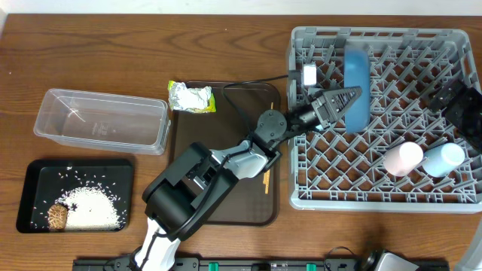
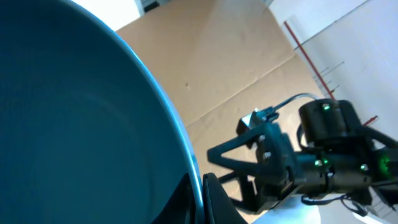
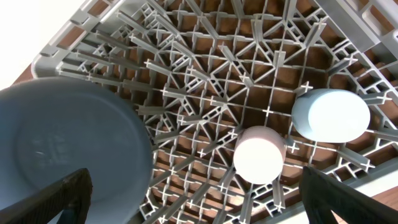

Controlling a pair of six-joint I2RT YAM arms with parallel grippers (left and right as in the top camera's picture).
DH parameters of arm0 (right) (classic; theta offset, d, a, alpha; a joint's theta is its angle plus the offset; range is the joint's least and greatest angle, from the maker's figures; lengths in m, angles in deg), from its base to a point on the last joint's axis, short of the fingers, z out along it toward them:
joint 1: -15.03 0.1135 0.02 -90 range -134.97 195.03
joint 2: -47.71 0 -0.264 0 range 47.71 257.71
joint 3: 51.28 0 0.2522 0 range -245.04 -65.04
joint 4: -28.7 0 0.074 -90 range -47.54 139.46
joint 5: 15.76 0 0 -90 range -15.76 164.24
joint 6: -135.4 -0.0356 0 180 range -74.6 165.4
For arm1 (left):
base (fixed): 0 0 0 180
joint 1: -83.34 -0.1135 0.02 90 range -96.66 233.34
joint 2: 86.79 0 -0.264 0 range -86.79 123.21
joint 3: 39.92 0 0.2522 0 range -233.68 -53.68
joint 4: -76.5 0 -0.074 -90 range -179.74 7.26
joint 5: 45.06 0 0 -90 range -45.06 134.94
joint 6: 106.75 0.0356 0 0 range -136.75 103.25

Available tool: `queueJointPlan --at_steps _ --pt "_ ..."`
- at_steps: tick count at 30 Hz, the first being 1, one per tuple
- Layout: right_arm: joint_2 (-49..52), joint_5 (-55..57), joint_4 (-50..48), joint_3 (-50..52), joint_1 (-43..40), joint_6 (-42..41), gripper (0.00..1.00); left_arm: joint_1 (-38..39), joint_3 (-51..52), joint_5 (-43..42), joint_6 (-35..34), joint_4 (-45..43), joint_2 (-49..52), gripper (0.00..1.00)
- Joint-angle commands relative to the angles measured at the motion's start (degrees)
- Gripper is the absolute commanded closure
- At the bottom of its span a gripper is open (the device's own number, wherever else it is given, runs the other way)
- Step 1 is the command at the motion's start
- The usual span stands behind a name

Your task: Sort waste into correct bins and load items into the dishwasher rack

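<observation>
- Left gripper point(image 1: 351, 97): clamped on the rim of the large round blue plate point(image 1: 356, 79). Left wrist view shows the plate edge running down between the two dark fingers.
- Plate stands on edge inside the dishwasher rack point(image 1: 452, 38), upper-left part, among the pegs. It sits right at the fingertips, on their far side.
- Left arm reaches diagonally from the near table edge, across the dark brown serving tray point(image 1: 248, 214), over the rack's left wall.
- Right gripper point(image 3: 196, 180): jaws spread wide, holding nothing. It hangs over the rack's right side, looking down at the lattice.
- Below the right gripper: pink cup point(image 1: 403, 158) and light blue cup point(image 1: 443, 158), side by side in the rack's lower-right area, just beside each other. Both well apart from the plate.
- Pair of thin wooden chopsticks point(image 1: 266, 181): on the serving tray near its right edge, mostly hidden by the left arm.
- Crumpled silvery yellow-green wrapper point(image 1: 190, 96): at the serving tray's far-left corner, overlapping its rim.
- Clear rectangular plastic tub point(image 1: 102, 120): left of the wrapper; can't make out anything inside.
- Shallow black rectangular tray point(image 1: 34, 177): nearer than the tub, holds white rice grains point(image 1: 92, 208) and the small brown food lump point(image 1: 57, 217), lump touching the rice pile's left side.
</observation>
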Motion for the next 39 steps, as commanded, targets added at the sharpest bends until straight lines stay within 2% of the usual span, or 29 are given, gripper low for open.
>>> queueJointPlan --at_steps 1,7,9,13,14,20,26,33,39 --pt "-0.3 1.0 0.2 -0.2 -0.4 -0.5 0.01 -0.3 -1.8 -1.3 -0.2 0.3 0.5 0.94" --pt "-0.3 1.1 0.7 -0.2 -0.4 -0.5 0.01 -0.3 -1.8 -1.3 0.2 3.6 0.5 0.93" --pt "-0.3 1.1 0.7 -0.2 -0.4 -0.5 0.01 -0.4 -1.8 -1.3 0.2 4.4 0.5 0.83" --pt "-0.3 1.0 0.7 -0.2 -0.4 -0.5 0.01 -0.6 -1.9 -3.8 4.7 4.5 0.2 0.13" --pt "-0.3 1.0 0.7 -0.2 -0.4 -0.5 0.01 -0.6 -1.9 -4.4 5.7 5.0 0.0 0.02" --pt "-0.3 1.0 0.8 -0.2 -0.4 -0.5 0.01 -1.1 -1.9 -5.5 8.5 16.3 -3.3 0.02" --pt "-0.3 1.0 0.7 -0.2 -0.4 -0.5 0.01 -2.3 -1.9 -3.5 18.6 37.2 -11.7 0.02" --pt "-0.3 1.0 0.8 -0.2 -0.4 -0.6 0.01 -2.6 -1.9 10.2 30.6 64.0 -24.1 0.02" --pt "-0.3 0.9 0.8 -0.2 -0.3 -0.5 0.01 -5.4 -1.9 22.2 36.8 89.0 -33.2 0.02"
